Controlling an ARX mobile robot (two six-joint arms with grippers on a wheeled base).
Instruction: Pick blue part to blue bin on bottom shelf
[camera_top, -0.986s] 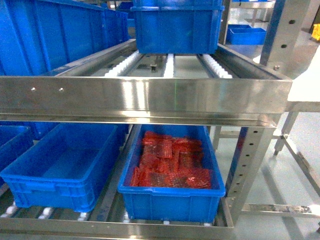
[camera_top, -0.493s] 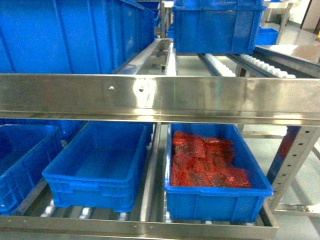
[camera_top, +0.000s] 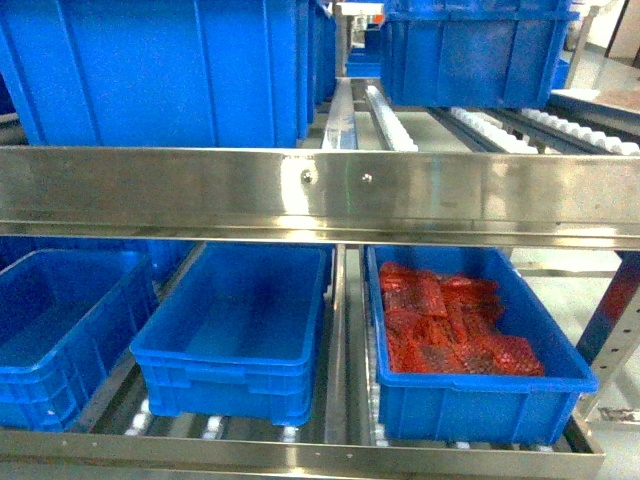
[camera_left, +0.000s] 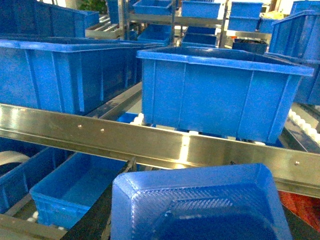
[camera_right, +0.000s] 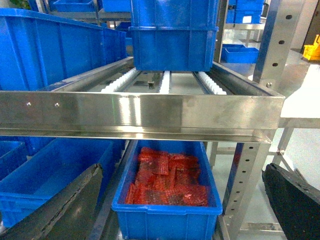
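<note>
While held by left tool (camera_left: 200, 220), blue part (camera_left: 200, 200) above bottom shelf (camera_top: 300, 455)

left gripper (camera_left: 200, 210) jaws out of sight, right gripper (camera_right: 175, 200) jaws spread wide

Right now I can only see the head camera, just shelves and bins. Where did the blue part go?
Observer: It's in the left wrist view. The blue part fills the bottom of that picture, close under the camera.
Operator: Is the other hand holding something too?
Observer: No. In the right wrist view the right gripper has its black fingers spread wide with nothing between them.
Operator: What's behind the rack?
Observer: The left wrist view shows more blue bins on racks farther back.
</note>
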